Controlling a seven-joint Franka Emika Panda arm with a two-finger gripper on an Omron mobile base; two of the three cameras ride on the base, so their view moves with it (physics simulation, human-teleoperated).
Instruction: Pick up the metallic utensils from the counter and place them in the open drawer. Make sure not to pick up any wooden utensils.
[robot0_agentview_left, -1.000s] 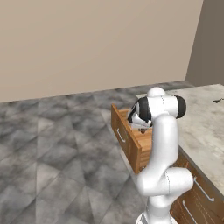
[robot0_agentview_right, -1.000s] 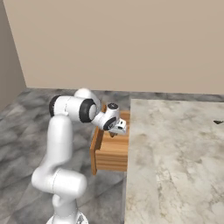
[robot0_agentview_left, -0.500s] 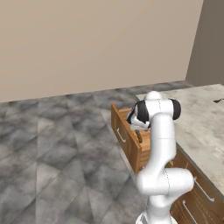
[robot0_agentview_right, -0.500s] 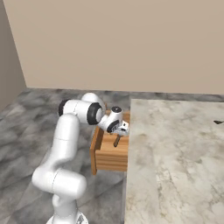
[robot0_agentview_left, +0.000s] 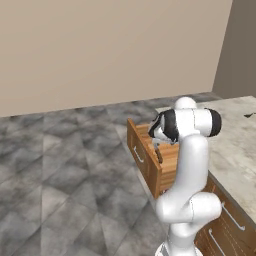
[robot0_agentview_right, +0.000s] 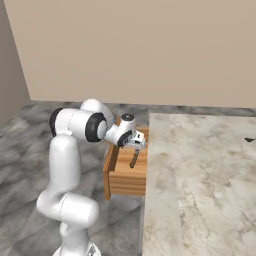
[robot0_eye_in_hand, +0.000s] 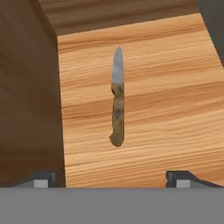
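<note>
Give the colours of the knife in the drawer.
Grey blade, mottled brown handle; knife shows best in the hand view.

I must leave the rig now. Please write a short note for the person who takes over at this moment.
End effector: open, holding nothing, above the drawer.
Knife: in the drawer, free of the fingertips; whether it rests on the bottom yet is unclear.
Counter: a small dark thing at its far edge, too small to identify.
Done: knife delivered.
Left: find any other metallic utensils, skip wooden ones.

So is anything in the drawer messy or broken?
Nothing stands out. The knife lies in one piece on the drawer floor, and the open pincer sits above it, not touching it.
</note>
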